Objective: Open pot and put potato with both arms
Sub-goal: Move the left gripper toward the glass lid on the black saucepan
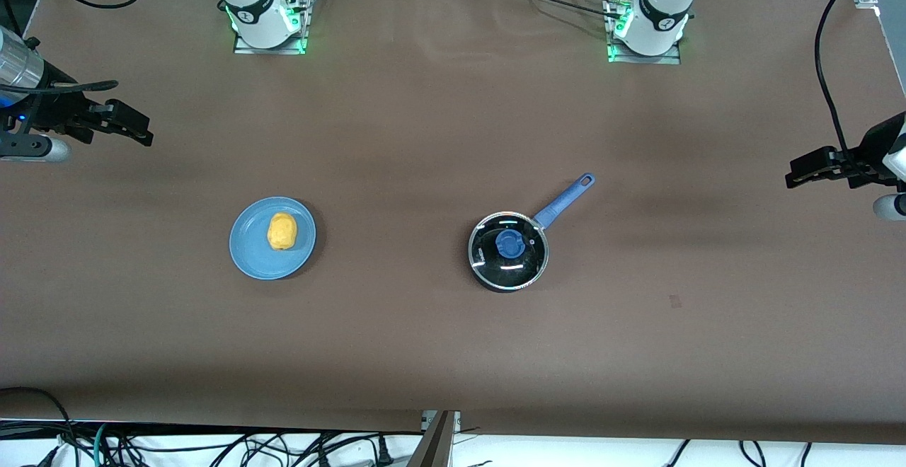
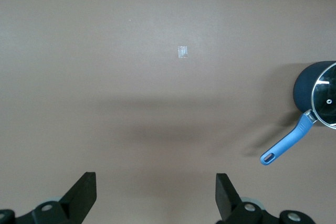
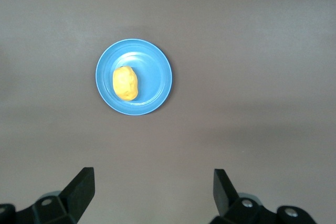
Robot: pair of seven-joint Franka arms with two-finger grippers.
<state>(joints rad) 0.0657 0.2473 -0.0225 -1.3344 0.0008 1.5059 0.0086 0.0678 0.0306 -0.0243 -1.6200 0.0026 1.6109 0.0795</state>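
The black pot (image 1: 488, 282) stands on the brown table toward the left arm's end, closed by a glass lid (image 1: 527, 260) with a blue knob (image 1: 509, 244). Its blue handle (image 1: 564, 202) points away from the front camera. The yellow-orange potato (image 1: 282, 231) lies on a light-blue plate (image 1: 248, 255) toward the right arm's end. My right gripper (image 1: 131, 127) is open and empty, over the table top at the right arm's end. My left gripper (image 1: 803, 170) is open and empty, over the left arm's end. The left wrist view shows my left gripper (image 2: 156, 182) and the pot (image 2: 307, 85). The right wrist view shows my right gripper (image 3: 154, 179), the potato (image 3: 125, 83) and the plate (image 3: 155, 77).
A small pale mark (image 1: 674, 301) is on the table nearer to the front camera than the pot; it also shows in the left wrist view (image 2: 182, 52). Cables hang along the table's front edge (image 1: 283, 446). The arm bases (image 1: 269, 25) stand along the back.
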